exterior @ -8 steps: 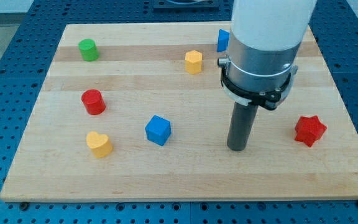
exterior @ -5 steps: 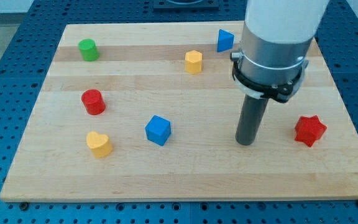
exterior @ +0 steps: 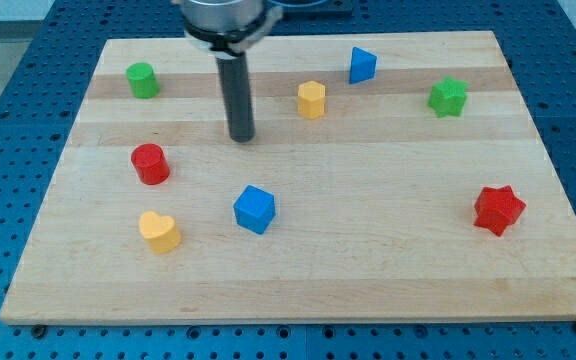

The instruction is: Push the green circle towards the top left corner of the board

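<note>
The green circle (exterior: pixel 143 80) is a small green cylinder standing near the top left of the wooden board (exterior: pixel 368 270). My tip (exterior: pixel 241 137) rests on the board to the right of the green circle and a little below it, well apart from it. The tip touches no block. The yellow hexagon (exterior: pixel 311 99) lies to the tip's right and the red circle (exterior: pixel 150 163) to its lower left.
A blue triangle (exterior: pixel 362 65) and a green star (exterior: pixel 448 97) lie along the top right. A red star (exterior: pixel 498 210) is at the right. A blue cube (exterior: pixel 254 209) and a yellow heart (exterior: pixel 158 231) lie at the lower left.
My tip has moved far from the lower right of the board to the upper left part, beside the green circle. The arm no longer hides the green star. No block has moved.
</note>
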